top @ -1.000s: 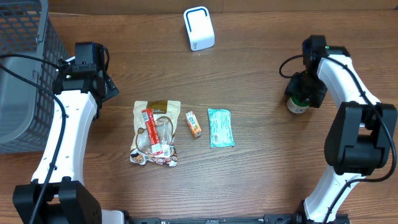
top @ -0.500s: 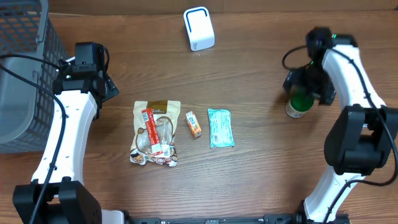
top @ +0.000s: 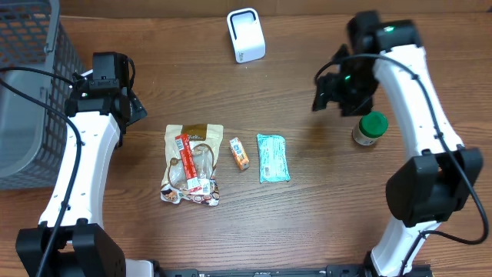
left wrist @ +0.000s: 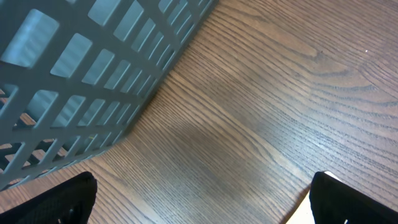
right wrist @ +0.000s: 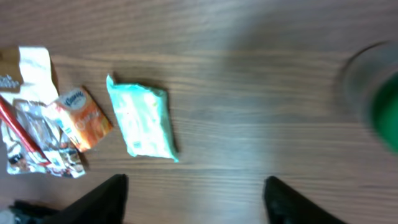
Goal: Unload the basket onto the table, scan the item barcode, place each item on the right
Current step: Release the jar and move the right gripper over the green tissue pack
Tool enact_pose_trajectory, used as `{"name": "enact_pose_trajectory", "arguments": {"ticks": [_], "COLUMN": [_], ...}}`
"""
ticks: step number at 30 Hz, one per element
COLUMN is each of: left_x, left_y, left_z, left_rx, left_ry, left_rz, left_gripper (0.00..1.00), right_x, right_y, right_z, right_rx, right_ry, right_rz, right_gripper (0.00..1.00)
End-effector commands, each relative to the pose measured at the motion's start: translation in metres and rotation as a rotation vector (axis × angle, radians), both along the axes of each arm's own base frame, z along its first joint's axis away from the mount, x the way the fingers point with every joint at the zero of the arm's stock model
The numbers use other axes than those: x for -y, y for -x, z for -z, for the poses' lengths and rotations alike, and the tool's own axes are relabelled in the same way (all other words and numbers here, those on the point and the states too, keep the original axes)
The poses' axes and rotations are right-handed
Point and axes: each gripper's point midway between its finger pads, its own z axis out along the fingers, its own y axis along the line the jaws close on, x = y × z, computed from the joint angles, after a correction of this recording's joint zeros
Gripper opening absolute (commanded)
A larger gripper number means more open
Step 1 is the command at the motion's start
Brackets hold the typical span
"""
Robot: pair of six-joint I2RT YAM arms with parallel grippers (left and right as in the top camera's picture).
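Since a second ago, the right arm has lifted off the small jar with a green lid [top: 370,128] and swung left and toward the far side of the table; the jar now stands alone and upright on the brown wooden table [top: 323,208], just right of the right gripper [top: 329,92]. Its wrist view shows its two dark fingers spread apart with only bare wood between them, so this claw is open and holds nothing. Below and to its left lie three items in a row, apart from one another: a pale teal soft packet [top: 273,158], a small orange carton [top: 240,153] and a clear snack bag with a brown top and red stick [top: 191,165]. A white box-shaped scanner [top: 246,35] stands at the far edge, well apart from them. The left gripper [left wrist: 199,202] hangs wide open and empty beside a grey mesh basket [top: 46,77]. Judging by this, the jar is finished with and the arm is going for a fresh item, probably the teal packet, the nearest. That calls for lowering over it, closing on it, then turning its barcode toward the scanner.
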Motion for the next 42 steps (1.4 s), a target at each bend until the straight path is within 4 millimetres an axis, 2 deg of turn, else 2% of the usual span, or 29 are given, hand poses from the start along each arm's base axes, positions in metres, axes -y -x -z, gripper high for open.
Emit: {"name": "enact_pose_trajectory", "arguments": {"ticks": [1, 3, 11, 16, 20, 22, 25, 28, 30, 32, 35, 42], "left_x": [-0.001, -0.001, -0.001, -0.001, -0.001, -0.001, -0.001, -0.001, -0.001, -0.001, -0.001, -0.001], "left_y": [-0.004, -0.004, -0.004, -0.004, -0.004, -0.004, -0.004, -0.004, -0.004, -0.004, -0.004, -0.004], "left_z": [-0.005, -0.005, -0.005, -0.005, -0.005, -0.005, -0.005, -0.005, -0.005, -0.005, -0.005, -0.005], "left_rx": [0.005, 0.006, 0.005, 0.005, 0.005, 0.005, 0.005, 0.005, 0.005, 0.005, 0.005, 0.005], "left_ry": [-0.019, -0.019, -0.019, -0.019, -0.019, -0.019, -0.019, -0.019, -0.019, -0.019, -0.019, -0.019], "left_rz": [0.014, 0.013, 0.014, 0.014, 0.013, 0.014, 0.014, 0.014, 0.013, 0.014, 0.014, 0.014], "left_gripper": [1.0, 1.0, 1.0, 1.0, 1.0, 0.99, 1.0, 1.0, 1.0, 1.0, 1.0, 1.0], "right_x": [-0.018, -0.028, -0.071, -0.088, -0.096, -0.092, -0.076, -0.051, -0.028, -0.02, -0.022, -0.048], "right_y": [0.017, 0.023, 0.047, 0.052, 0.046, 0.04, 0.032, 0.034, 0.038, 0.041, 0.044, 0.042], "right_z": [0.018, 0.033, 0.094, 0.117, 0.13, 0.138, 0.152, 0.158, 0.157, 0.156, 0.153, 0.143], "right_rx": [-0.042, -0.059, -0.062, -0.016, 0.037, 0.058, 0.087, 0.077, 0.063, 0.046, 0.018, -0.052], "right_ry": [-0.015, -0.018, -0.057, -0.068, -0.08, -0.053, 0.043, 0.182, 0.298, 0.331, 0.294, 0.094], "right_rz": [-0.067, -0.086, -0.2, -0.253, -0.256, -0.197, -0.099, -0.012, 0.078, 0.139, 0.223, 0.34], "right_gripper": [0.59, 0.52, 0.48, 0.48, 0.48, 0.49, 0.49, 0.4, 0.4, 0.4, 0.41, 0.46]}}
